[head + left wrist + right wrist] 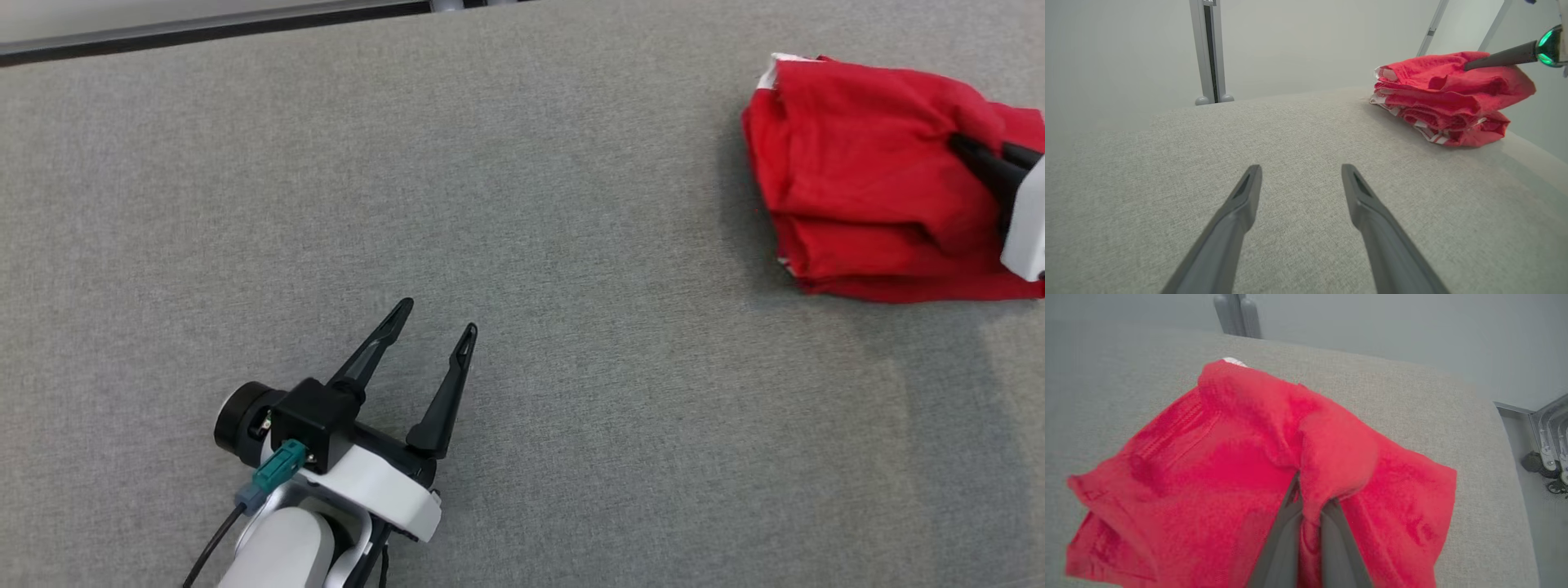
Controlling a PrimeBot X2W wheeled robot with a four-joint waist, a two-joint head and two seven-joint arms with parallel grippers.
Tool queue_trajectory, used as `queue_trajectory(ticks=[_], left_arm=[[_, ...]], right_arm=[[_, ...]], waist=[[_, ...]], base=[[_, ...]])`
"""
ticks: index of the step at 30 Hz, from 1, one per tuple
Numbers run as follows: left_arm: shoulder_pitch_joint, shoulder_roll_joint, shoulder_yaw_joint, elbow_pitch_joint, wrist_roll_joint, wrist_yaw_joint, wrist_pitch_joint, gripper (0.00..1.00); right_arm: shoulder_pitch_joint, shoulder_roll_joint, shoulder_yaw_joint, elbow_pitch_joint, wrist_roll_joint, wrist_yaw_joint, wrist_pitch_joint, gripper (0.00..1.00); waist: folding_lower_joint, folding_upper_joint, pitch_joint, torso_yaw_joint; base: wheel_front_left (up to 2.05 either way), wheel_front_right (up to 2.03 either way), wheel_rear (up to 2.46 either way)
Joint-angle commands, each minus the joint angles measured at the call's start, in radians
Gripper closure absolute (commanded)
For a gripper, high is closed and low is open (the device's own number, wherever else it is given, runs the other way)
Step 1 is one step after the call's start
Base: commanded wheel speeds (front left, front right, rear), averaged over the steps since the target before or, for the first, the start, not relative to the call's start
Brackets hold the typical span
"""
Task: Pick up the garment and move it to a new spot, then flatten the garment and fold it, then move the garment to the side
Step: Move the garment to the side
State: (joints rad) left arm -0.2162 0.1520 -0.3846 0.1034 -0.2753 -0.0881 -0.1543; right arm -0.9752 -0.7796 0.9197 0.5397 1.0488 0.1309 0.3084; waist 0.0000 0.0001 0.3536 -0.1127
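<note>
The garment (865, 180) is a red cloth folded into a thick bundle with white trim, lying on the grey table at the far right. My right gripper (967, 151) reaches in from the right edge, shut on a raised pinch of the garment's top layer (1331, 457). In the right wrist view its dark fingers (1286, 535) clamp the red fabric between them. The left wrist view has the garment (1449, 98) at upper right, with the right gripper's finger (1498, 59) pressed into its top. My left gripper (437, 322) hovers open over bare table at lower left, far from the garment, holding nothing.
The grey fabric-covered table (522, 204) spreads wide to the left and front of the garment. Its far edge (204, 33) runs along the top. A metal post (1208, 53) stands behind the table. The table's right edge (1498, 428) lies close to the garment.
</note>
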Motion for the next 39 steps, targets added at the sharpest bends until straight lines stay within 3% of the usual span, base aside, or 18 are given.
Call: queue_trajectory(ticks=[1,10,11,12,13,25,33,39], left_arm=[[-0.029,0.006,-0.001,-0.004,0.004,-0.001,-0.002,0.00],[-0.043,-0.001,-0.013,0.010,-0.002,0.001,-0.008,0.00],[-0.041,-0.001,-0.013,0.014,-0.004,0.001,-0.009,0.00],[-0.039,-0.001,-0.013,0.019,-0.006,0.002,-0.011,0.00],[-0.036,-0.002,-0.014,0.024,-0.009,0.002,-0.013,0.00],[0.014,-0.003,0.007,0.079,-0.050,0.020,-0.047,0.00],[0.066,0.048,0.108,0.057,-0.089,0.071,-0.076,0.00],[0.120,0.091,0.216,-0.006,-0.127,0.132,-0.086,0.00]], right_arm=[[-0.030,-0.028,0.027,0.024,-0.021,0.000,-0.008,1.00],[-0.117,-0.040,0.153,0.195,-0.103,0.000,-0.073,1.00],[-0.121,-0.033,0.158,0.227,-0.107,0.000,-0.081,0.67],[-0.126,-0.028,0.167,0.258,-0.116,0.000,-0.084,0.12],[-0.128,-0.018,0.172,0.286,-0.115,0.000,-0.089,0.00],[-0.123,0.060,0.223,0.401,-0.102,0.000,-0.182,0.00],[-0.035,0.086,0.113,0.345,-0.021,0.000,-0.503,0.00],[0.090,0.113,0.008,0.245,-0.036,0.000,-0.574,0.00]], waist=[[0.0000,-0.0001,0.027,0.025],[0.0000,-0.0001,0.040,0.055],[0.0000,-0.0001,0.036,0.058],[0.0000,-0.0001,0.031,0.059],[0.0000,-0.0001,0.024,0.060],[0.0000,-0.0001,-0.148,0.037],[0.0000,-0.0001,-0.284,0.040],[0.0000,-0.0001,-0.336,0.047]], base=[[0.00,0.00,0.00],[0.00,0.00,0.00],[0.00,0.00,0.00],[0.00,0.00,0.00],[0.00,0.00,0.00],[0.00,0.00,0.00],[0.00,0.00,0.00],[0.00,0.00,0.00]])
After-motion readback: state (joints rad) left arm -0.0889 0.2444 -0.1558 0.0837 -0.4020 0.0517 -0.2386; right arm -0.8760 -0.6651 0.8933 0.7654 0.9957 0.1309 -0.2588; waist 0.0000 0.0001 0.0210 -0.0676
